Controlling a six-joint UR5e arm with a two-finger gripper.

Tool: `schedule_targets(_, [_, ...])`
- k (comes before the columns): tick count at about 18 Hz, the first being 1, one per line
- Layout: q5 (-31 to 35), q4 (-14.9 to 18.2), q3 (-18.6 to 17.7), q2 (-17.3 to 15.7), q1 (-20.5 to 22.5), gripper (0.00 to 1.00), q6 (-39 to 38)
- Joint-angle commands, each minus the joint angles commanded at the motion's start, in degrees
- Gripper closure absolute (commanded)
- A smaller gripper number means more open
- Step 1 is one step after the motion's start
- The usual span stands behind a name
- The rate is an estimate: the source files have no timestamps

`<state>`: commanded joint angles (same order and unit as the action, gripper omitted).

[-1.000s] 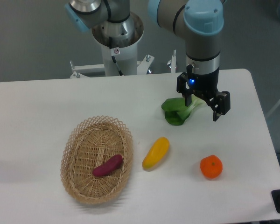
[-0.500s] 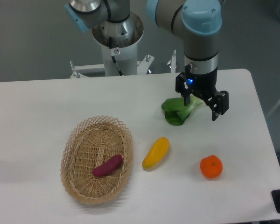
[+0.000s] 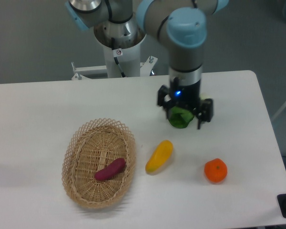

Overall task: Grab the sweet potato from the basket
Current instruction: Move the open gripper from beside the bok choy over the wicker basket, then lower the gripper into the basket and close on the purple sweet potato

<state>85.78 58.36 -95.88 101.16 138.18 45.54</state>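
Basket [image 3: 81, 191]: oval, shallow, woven of light-tan wicker; tight weave across the floor, open lattice around the flared rim. Stands on the front left part of the table, whole outline in view.

Sweet potato [image 3: 110, 169]: small, elongated tuber, magenta-purple, smooth skin, both ends tapered, slightly curved. Lies on the basket floor, right of centre, tilted with its right end higher in the picture. Nothing touches it but the wicker beneath.

Yellow fruit [image 3: 159, 156]: oblong, smooth, yellow shading to orange at the upper tip; longer than the tuber. Lies on the table just beside the basket's right rim, apart from it.

Orange [image 3: 215, 170]: round, bright, with a faintly dimpled look; sits alone toward the front right.

Leafy green vegetable [image 3: 180, 117]: dark green, glossy, crumpled leaves. Only its lower part shows; the rest is hidden behind the gripper body.

Gripper [image 3: 185, 114]: black, two-fingered, pointing down, with a small blue light on its body. The fingers stand spread wide, one on each side of the green vegetable in the picture, and hold nothing. The fingertips are well above the table. It is well apart from the basket, to the right and farther back.

Arm [image 3: 186, 45]: grey cylindrical links with pale blue caps; the upper joints are cut off by the top edge.

Table [image 3: 38, 109]: white, smooth, matte, with rounded corners.
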Motion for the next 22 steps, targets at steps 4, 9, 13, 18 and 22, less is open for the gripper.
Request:
schedule_targets(4, [-0.09,-0.79,-3.78,1.4,-4.14,0.0,-1.59])
schedule_targets(9, [0.26,-5.0,-2.91,7.02,-10.03,0.0,-4.84])
schedule_targets(13, [0.52,-6.5,-2.91,10.19,-11.97,0.0,-4.93])
schedule_targets(18, [0.7,-10.72,-3.17,14.58,-14.08,0.0,-4.93])
schedule_targets(22, [0.7,-11.69,-3.17,16.17,-14.08,0.0,-5.28])
